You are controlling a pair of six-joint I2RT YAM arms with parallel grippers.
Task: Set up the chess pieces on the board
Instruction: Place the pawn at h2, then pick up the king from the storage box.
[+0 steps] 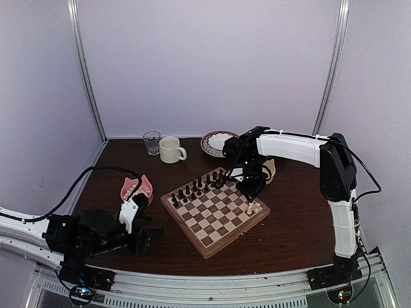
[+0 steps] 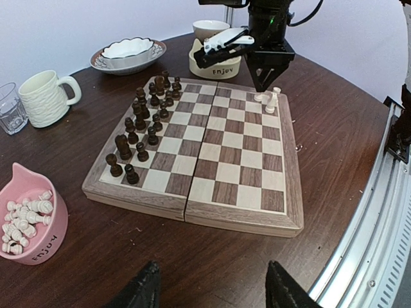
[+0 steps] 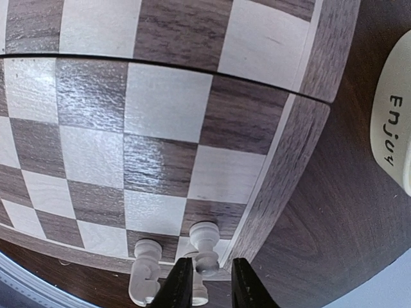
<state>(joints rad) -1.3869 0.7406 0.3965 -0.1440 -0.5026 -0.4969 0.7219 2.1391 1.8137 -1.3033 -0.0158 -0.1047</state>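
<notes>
My right fingers [image 3: 180, 285], slightly apart, flank a cream chess piece [image 3: 204, 247]; left fingers [image 2: 144, 289] spread, empty; glazed cup [image 3: 393, 141] reads "Enjoy".

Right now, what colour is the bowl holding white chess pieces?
Pink; the spouted bowl shows best in left wrist view.

A cream-white chess piece [image 3: 205, 247] is seen upright at the corner of the board [image 3: 160, 115], flanked by the slightly parted right tool [image 3: 212, 269]. A second piece [image 3: 146, 269] is stood just beside it. A cream container [image 3: 393, 128] lettered "Enjoy" is set on the table [image 3: 334, 244].
</notes>
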